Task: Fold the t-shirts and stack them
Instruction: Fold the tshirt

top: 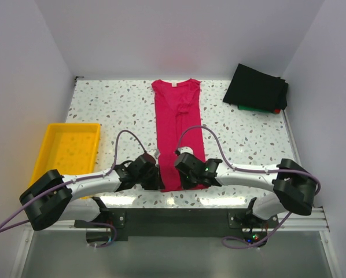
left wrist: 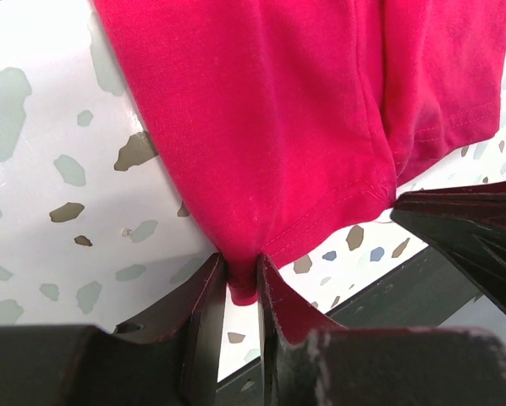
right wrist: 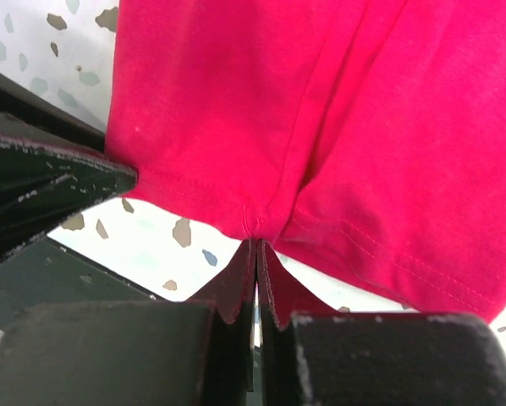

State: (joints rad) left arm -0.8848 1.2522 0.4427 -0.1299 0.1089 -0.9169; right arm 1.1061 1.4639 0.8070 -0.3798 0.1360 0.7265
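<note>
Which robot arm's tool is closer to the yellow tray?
Left. The left tool pinches the crimson-pink t-shirt at its corner facing the yellow tray; the right tool is near the middle of the hem, farther away.

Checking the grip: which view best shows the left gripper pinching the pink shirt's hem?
Left wrist: left gripper closed on the hem of the pink shirt. Top view hides it under the left arm; right wrist shows only its side.

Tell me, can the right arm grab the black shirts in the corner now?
Probably not right now. The right gripper is shut on the pink shirt at its near hem, so it's busy. Nothing lies in the way, but the black shirts sit far back.
</note>
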